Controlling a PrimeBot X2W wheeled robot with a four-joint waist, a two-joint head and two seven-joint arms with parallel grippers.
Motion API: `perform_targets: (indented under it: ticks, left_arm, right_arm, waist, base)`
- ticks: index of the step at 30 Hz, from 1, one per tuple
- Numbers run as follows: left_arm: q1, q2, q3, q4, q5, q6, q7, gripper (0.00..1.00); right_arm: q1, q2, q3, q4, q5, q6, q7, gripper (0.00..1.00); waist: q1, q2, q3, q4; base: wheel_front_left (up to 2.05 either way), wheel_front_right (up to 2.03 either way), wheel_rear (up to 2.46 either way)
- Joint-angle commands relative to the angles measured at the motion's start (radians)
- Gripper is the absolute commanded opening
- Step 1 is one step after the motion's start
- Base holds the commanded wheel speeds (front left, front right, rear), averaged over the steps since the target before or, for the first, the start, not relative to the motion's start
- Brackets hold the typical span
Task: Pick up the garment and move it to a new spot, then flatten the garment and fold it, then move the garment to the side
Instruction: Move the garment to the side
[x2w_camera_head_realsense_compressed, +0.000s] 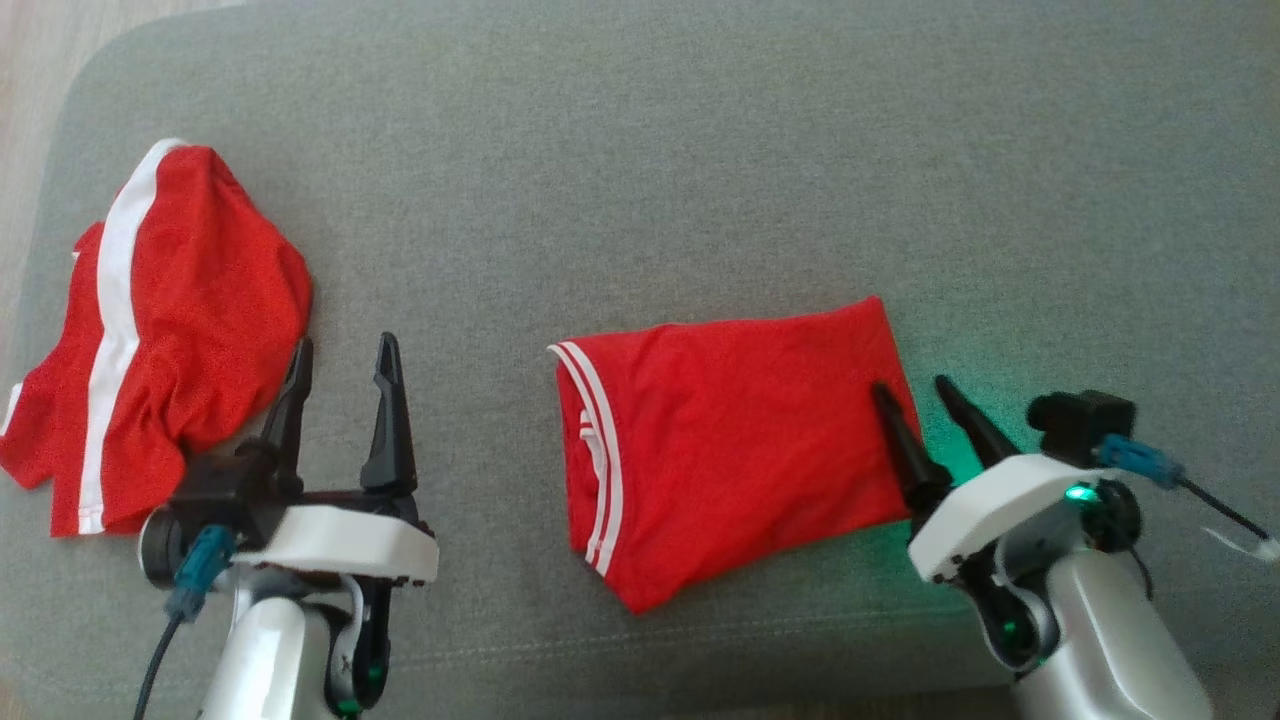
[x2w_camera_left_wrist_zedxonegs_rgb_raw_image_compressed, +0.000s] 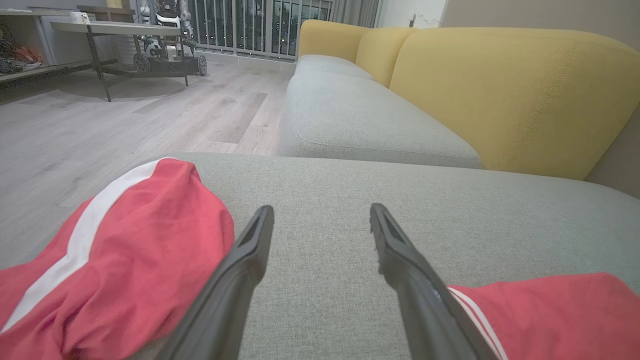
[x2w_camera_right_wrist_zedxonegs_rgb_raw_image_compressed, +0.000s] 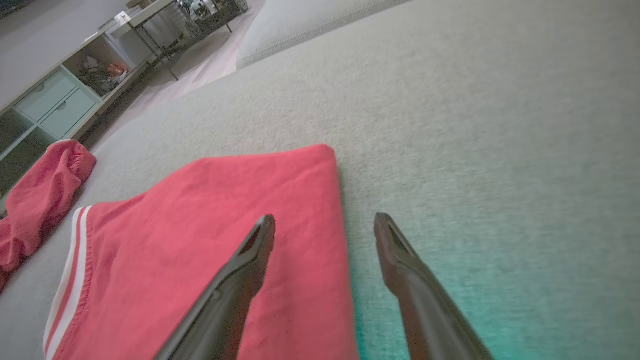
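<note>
— As seen from the head view, where to find the folded garment (x2w_camera_head_realsense_compressed: 730, 440)?

— Lying flat on the grey cushion (x2w_camera_head_realsense_compressed: 700, 150), a little right of middle. Red, folded into a rough rectangle, with a double white band along its left edge.

— And further left?

— Spotting a second red garment (x2w_camera_head_realsense_compressed: 170, 330) there. Crumpled, crossed by one white stripe, close to the cushion's left edge and well apart from the folded garment.

— About the left jaws?

— Spread wide, gripping nothing. Poised above bare cushion between the two garments, with one dark finger (x2w_camera_head_realsense_compressed: 288, 400) just beside the crumpled heap's lower right edge. Not touching it.

— About the right jaws?

— Likewise spread wide and empty. Straddling the folded garment's right edge, with the inner finger (x2w_camera_head_realsense_compressed: 900, 440) over red cloth and the outer finger (x2w_camera_head_realsense_compressed: 970, 415) over grey cushion just beside it. Merely hovering, not pressing down.

— Anything more around?

— Noting a green glow (x2w_camera_right_wrist_zedxonegs_rgb_raw_image_compressed: 525, 310) on the cushion by the right wrist. Looking through the left wrist view, yellow sofa backs (x2w_camera_left_wrist_zedxonegs_rgb_raw_image_compressed: 500, 95) beyond the cushion and a wooden floor (x2w_camera_left_wrist_zedxonegs_rgb_raw_image_compressed: 100, 125) off to the side.
</note>
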Motion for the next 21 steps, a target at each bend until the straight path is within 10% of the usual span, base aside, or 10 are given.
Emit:
perform_targets:
  ticks: [1,16,18,21]
  left_arm:
    - [-0.046,0.007,0.038,-0.027,0.001,0.001,-0.012,1.00]
    - [-0.065,0.007,0.023,-0.022,0.001,0.000,-0.012,1.00]
    - [-0.066,0.007,0.024,-0.021,0.002,-0.001,-0.012,1.00]
    - [-0.068,0.007,0.023,-0.020,0.008,-0.003,-0.012,1.00]
  right_arm:
    - [-0.030,0.000,0.040,-0.015,0.006,0.000,0.006,1.00]
    - [-0.090,0.000,0.092,0.105,-0.023,0.000,0.007,1.00]
    - [-0.096,0.000,0.109,0.116,-0.033,0.000,0.009,0.00]
    - [-0.104,0.000,0.126,0.123,-0.072,0.000,0.004,0.00]
  waist:
    - [0.0000,0.0000,0.006,0.000]
    - [0.0000,0.0000,0.020,0.001]
    - [0.0000,0.0000,0.020,0.000]
    - [0.0000,0.0000,0.019,-0.004]
  base:
    - [0.00,0.00,0.00]
    - [0.00,0.00,0.00]
    - [0.00,0.00,0.00]
    - [0.00,0.00,0.00]
